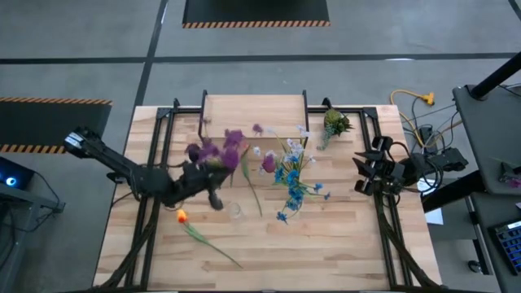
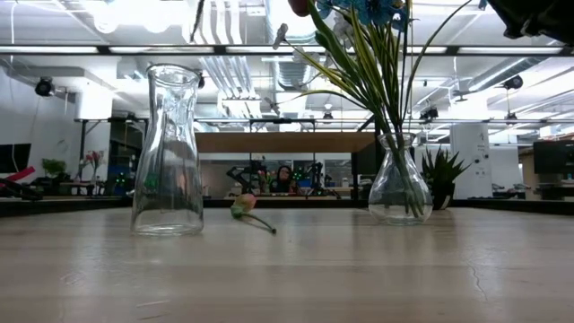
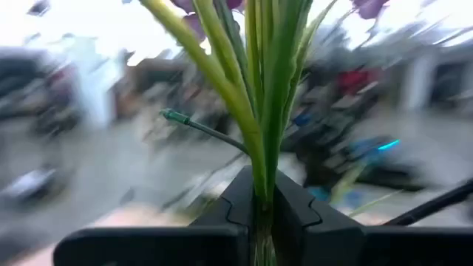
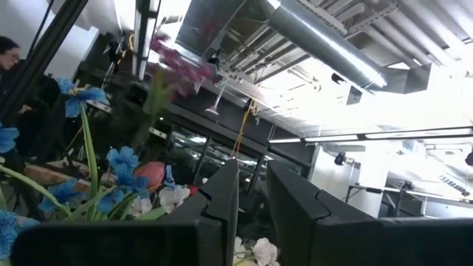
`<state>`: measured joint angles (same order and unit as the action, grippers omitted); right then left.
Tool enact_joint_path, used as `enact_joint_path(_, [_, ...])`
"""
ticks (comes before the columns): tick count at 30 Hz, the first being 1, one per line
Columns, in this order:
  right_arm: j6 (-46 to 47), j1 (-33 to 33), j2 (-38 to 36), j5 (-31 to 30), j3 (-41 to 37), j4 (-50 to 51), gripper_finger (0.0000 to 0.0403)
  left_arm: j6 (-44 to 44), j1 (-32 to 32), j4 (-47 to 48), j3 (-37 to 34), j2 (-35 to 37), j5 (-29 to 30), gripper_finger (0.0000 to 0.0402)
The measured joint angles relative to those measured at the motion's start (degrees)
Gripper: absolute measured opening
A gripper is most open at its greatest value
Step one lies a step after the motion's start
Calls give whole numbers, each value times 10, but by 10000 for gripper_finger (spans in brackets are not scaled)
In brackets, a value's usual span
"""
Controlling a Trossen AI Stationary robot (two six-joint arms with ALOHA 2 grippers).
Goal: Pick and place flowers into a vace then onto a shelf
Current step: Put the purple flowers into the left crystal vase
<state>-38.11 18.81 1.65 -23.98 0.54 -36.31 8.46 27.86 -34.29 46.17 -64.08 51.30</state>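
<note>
The left fingers [image 3: 262, 214] pinch the purple flowers' [image 1: 216, 152] stems. Swinging fast, they could slip, or knock the empty vase [image 2: 168, 150], probably at 5 o'clock. Right fingers [image 4: 251, 214]: can't tell.

- You're seeing a purple flower bunch [image 1: 218, 151] being gripped by its green stems, blooms blurred above the tabletop's left-centre.
- Blue, white and pink flowers [image 1: 291, 175] are standing in a round clear vase [image 2: 399, 191], stems fanning upward.
- One orange-headed flower [image 1: 182, 216] is lying flat on the table near the front left, stem trailing toward the front.
- An empty tall clear vase [image 2: 169, 152] is standing upright.
- The light-wood shelf [image 1: 254, 109] is sitting at the far edge, centre.
</note>
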Motion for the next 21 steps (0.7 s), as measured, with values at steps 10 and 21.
enact_joint_path(10, [35, 0, 0, 0, 0, 1, 63, 14, 3, -221, -179, 45, -166, 6])
enact_joint_path(21, [35, 0, 0, 0, 0, 5, 63, -55, 3, -226, -197, 30, -198, 6])
